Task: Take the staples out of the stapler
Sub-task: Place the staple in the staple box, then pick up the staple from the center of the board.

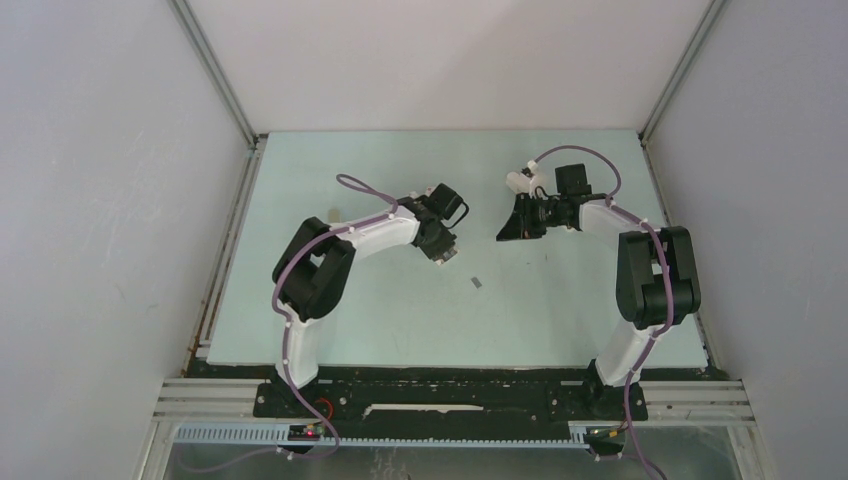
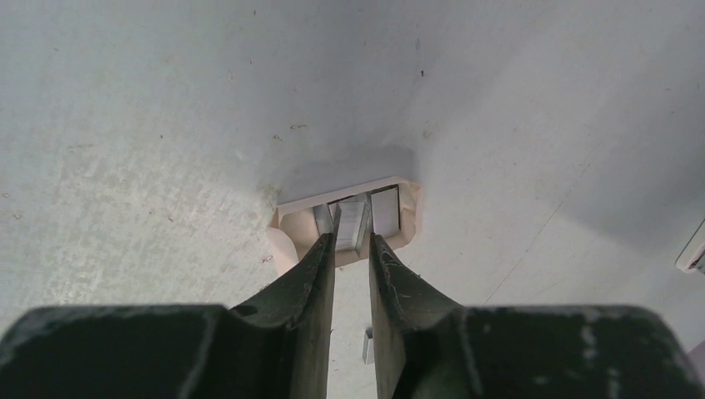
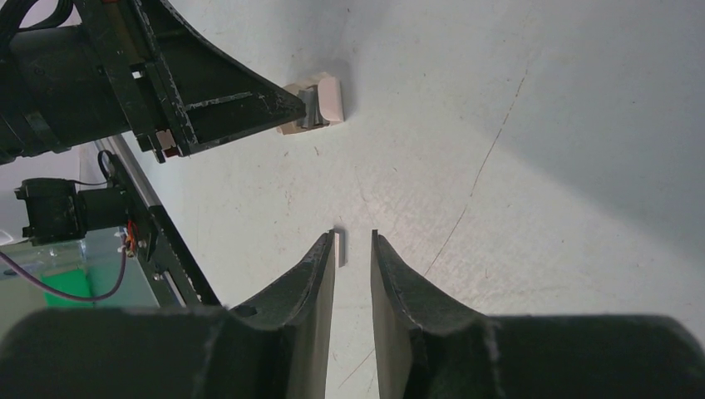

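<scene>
A small cream stapler [image 2: 287, 237] lies open on the table, with silvery staples [image 2: 353, 218] in its channel. My left gripper [image 2: 352, 241] has its fingertips slightly open, just short of the middle strip of staples. In the top view the left gripper [image 1: 444, 250] covers the stapler. The right wrist view shows the stapler [image 3: 324, 100] at the left gripper's tip. One loose staple strip [image 1: 476, 283] lies on the table; it also shows in the left wrist view [image 2: 367, 345] and the right wrist view [image 3: 339, 248]. My right gripper [image 3: 353, 241] is slightly open and empty, a short way from that strip.
A white object [image 2: 694, 249] sits at the right edge of the left wrist view. A small pale item [image 1: 333, 213] lies behind the left arm. Grey walls and metal rails enclose the pale green table [image 1: 560, 320] on three sides.
</scene>
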